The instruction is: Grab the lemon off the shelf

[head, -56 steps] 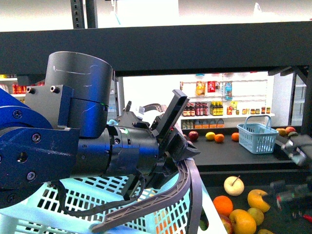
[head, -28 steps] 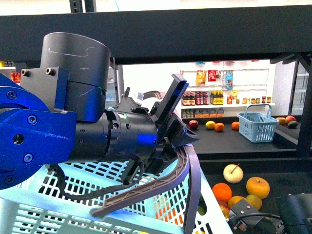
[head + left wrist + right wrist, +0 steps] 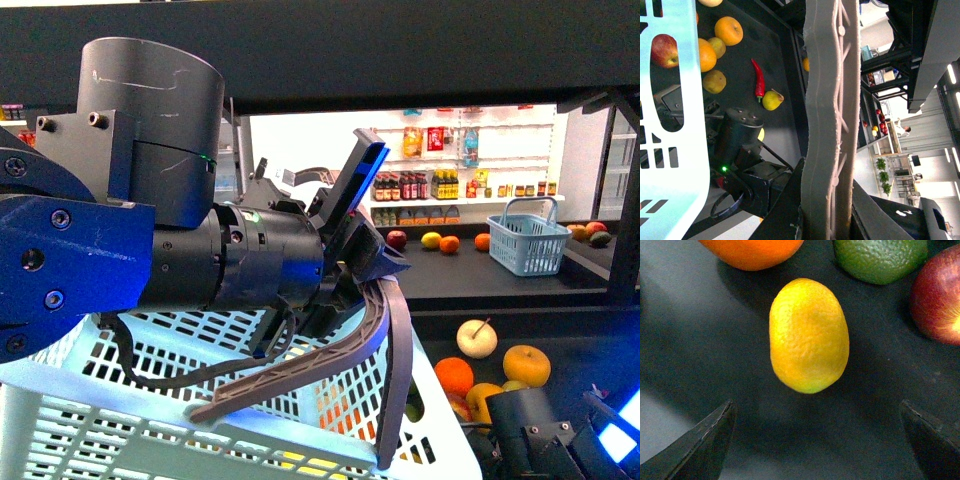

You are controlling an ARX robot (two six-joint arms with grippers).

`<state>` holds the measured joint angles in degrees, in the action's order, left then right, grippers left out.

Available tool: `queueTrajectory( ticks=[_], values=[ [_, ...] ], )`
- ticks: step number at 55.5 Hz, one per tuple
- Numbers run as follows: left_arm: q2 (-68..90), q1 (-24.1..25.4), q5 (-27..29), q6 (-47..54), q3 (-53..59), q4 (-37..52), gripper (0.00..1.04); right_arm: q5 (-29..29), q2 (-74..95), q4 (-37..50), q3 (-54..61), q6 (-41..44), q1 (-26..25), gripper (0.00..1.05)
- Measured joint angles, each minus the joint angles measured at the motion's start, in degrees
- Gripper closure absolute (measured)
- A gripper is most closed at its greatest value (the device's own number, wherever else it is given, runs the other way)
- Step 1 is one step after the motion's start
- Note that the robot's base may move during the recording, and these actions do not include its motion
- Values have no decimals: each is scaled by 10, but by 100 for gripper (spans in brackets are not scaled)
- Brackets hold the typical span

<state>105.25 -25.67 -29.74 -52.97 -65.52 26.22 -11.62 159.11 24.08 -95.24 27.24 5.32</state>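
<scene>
Yellow lemon, black shelf

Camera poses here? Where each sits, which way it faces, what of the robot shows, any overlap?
Front: on the body, facing into the shelf; left arm fills the left side, left fingers shut on the basket handle; right arm low right.
Left wrist: on the left arm, looking along the basket handle toward fruit on the shelf; right arm shows.
Right wrist: on the right arm, looking down at the lemon on the shelf; open right fingers flank it.
Shared: front and left wrist both show basket handle, right arm.
</scene>
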Motion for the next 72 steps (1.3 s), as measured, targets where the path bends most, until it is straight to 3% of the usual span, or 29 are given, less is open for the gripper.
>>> queueTrajectory(
  ticks=[34,50,64,72],
  values=[
    [0,0,1,0,0,0,93,10,127,-109,-233,-20,26,7],
    [0,0,1,0,0,0,93,14,154,-130,-282,-29,28,7],
    [0,0,1,0,0,0,93,9,150,-121,-266,-40,26,45],
    [0,0,1,0,0,0,93,4,124,-101,-219,-42,21,51]
  ],
)
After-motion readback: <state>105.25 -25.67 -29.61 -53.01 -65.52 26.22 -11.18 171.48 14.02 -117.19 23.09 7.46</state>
